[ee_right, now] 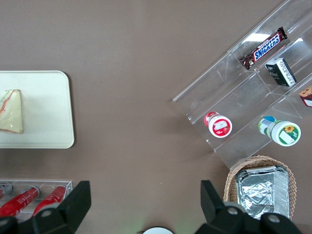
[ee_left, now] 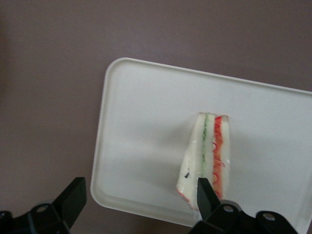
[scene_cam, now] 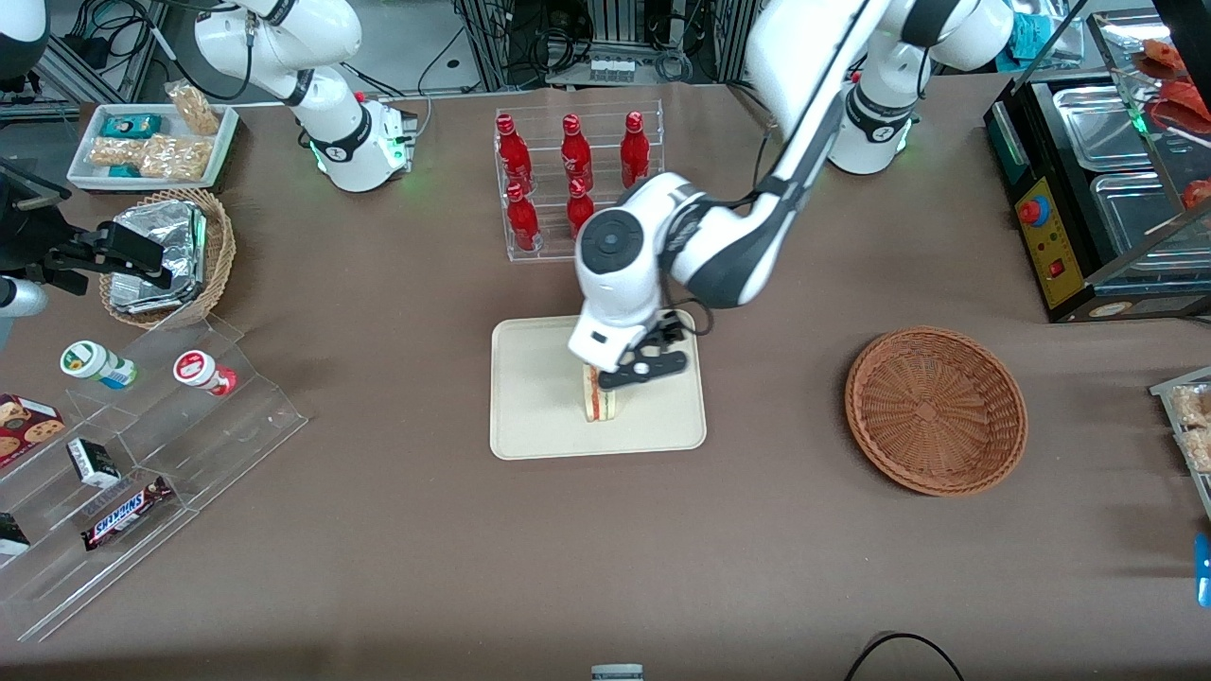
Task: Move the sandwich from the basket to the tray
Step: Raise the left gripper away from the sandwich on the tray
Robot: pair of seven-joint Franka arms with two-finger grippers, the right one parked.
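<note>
while the gripper (ee_left: 139,195) is held wide open and empty, the sandwich (ee_left: 207,156) is seen below it, on the tray (ee_left: 141,126).

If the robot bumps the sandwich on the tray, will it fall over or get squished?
Probably both, a little. The sandwich stands on edge on the tray, narrow for its height, so a nudge could tip it flat. Its pale bread looks soft, so it likely squashes easily. The clear wrap may be slippery. The gripper hangs open just above it.
</note>
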